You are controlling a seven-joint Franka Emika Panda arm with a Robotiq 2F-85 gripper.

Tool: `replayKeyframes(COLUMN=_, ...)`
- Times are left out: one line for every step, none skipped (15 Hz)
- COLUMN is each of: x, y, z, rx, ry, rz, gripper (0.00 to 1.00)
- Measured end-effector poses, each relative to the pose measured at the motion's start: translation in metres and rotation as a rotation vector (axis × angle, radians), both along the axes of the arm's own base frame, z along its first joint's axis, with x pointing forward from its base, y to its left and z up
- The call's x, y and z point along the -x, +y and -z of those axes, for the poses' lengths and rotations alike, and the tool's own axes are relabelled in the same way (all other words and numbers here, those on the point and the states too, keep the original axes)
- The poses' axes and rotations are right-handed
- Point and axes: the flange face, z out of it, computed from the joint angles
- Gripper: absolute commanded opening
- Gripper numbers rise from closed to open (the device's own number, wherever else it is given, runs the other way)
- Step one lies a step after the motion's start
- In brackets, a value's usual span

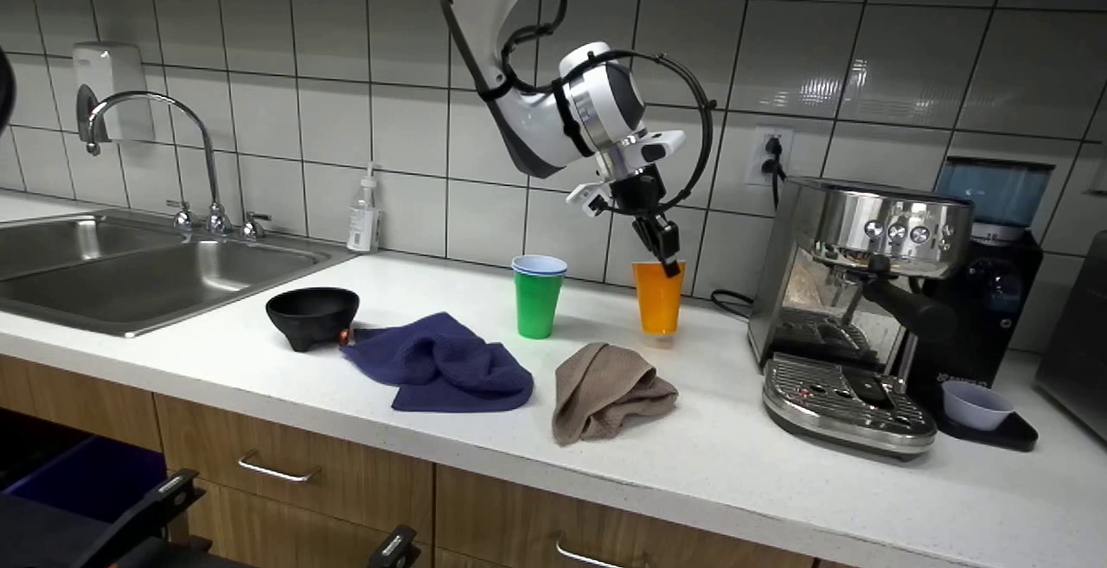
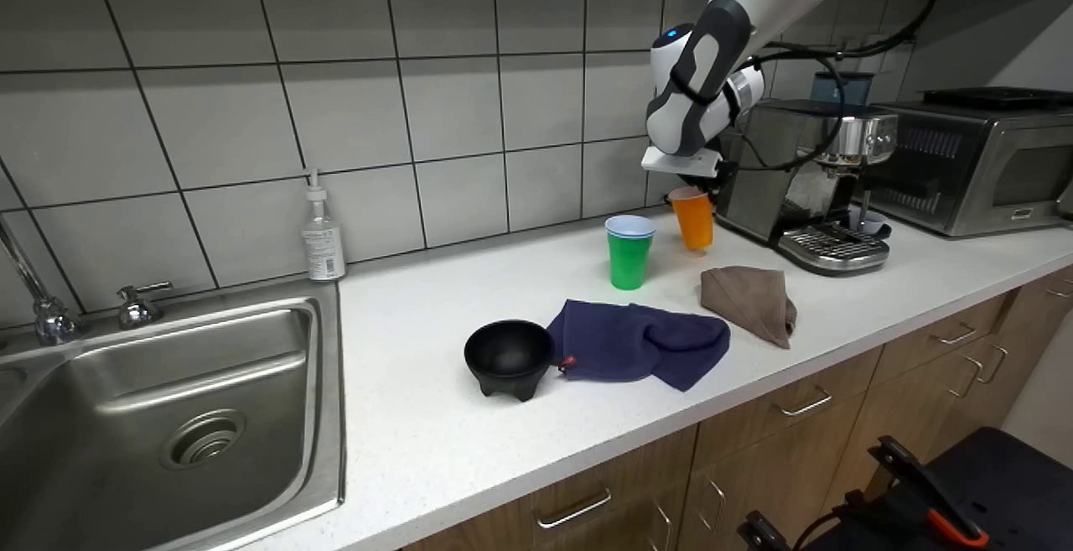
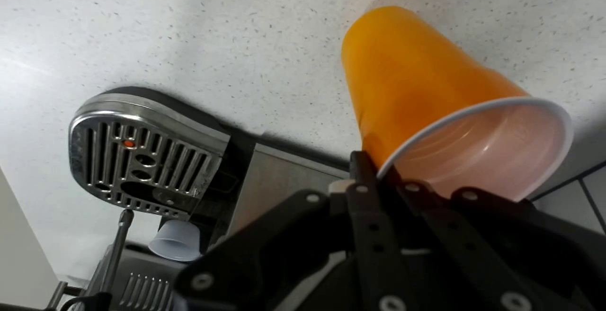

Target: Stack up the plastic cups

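Holding orange cup [image 3: 402, 74] well behind counter front edge [image 1: 432, 447], with free room toward green cup [image 1: 538, 304]. Clamped by rim in gripper [image 3: 375, 165]. Pointing mouth-up on slightly tilted long axis.

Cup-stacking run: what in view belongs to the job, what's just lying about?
Job: gripper; orange cup, clamped in it; green cup; blue cup, nested in the green.
Not involved: black bowl, navy cloth, brown cloth, pump bottle, espresso machine.

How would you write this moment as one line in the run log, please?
task: cup stacking; gripper: closed on orange cup at rim; orange cup: tilted, not yet stacked; blue cup: nested in green cup
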Motion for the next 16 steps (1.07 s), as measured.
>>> replayKeyframes(x=0.004, y=0.000, z=-0.003, rx=-0.001, ry=-0.008, rz=-0.003, gripper=0.01)
replayKeyframes(x=0.008, y=0.000, z=-0.006, rx=-0.002, ry=-0.016, rz=-0.005, gripper=0.01)
replayKeyframes(x=0.012, y=0.000, z=-0.009, rx=-0.003, ry=-0.023, rz=-0.008, gripper=0.01)
replayKeyframes(x=0.017, y=0.000, z=-0.012, rx=-0.003, ry=-0.031, rz=-0.010, gripper=0.01)
replayKeyframes(x=0.022, y=-0.001, z=-0.015, rx=-0.003, ry=-0.038, rz=-0.012, gripper=0.01)
replayKeyframes(x=0.026, y=-0.001, z=-0.018, rx=-0.001, ry=-0.046, rz=-0.015, gripper=0.01)
replayKeyframes(x=0.031, y=-0.001, z=-0.021, rx=0.004, ry=-0.054, rz=-0.017, gripper=0.01)
replayKeyframes(x=0.036, y=-0.001, z=-0.023, rx=0.010, ry=-0.063, rz=-0.021, gripper=0.01)
replayKeyframes(x=0.040, y=-0.001, z=-0.026, rx=0.015, ry=-0.071, rz=-0.026, gripper=0.01)
replayKeyframes(x=0.045, y=0.000, z=-0.029, rx=0.021, ry=-0.077, rz=-0.031, gripper=0.01)
replayKeyframes(x=0.049, y=0.001, z=-0.031, rx=0.027, ry=-0.084, rz=-0.035, gripper=0.01)
replayKeyframes(x=0.053, y=0.001, z=-0.034, rx=0.034, ry=-0.092, rz=-0.039, gripper=0.01)
replayKeyframes(x=0.057, y=0.002, z=-0.037, rx=0.040, ry=-0.100, rz=-0.045, gripper=0.01)
replayKeyframes(x=0.061, y=0.003, z=-0.039, rx=0.044, ry=-0.108, rz=-0.050, gripper=0.01)
replayKeyframes(x=0.064, y=0.005, z=-0.042, rx=0.048, ry=-0.114, rz=-0.055, gripper=0.01)
replayKeyframes(x=0.068, y=0.007, z=-0.045, rx=0.050, ry=-0.121, rz=-0.062, gripper=0.01)
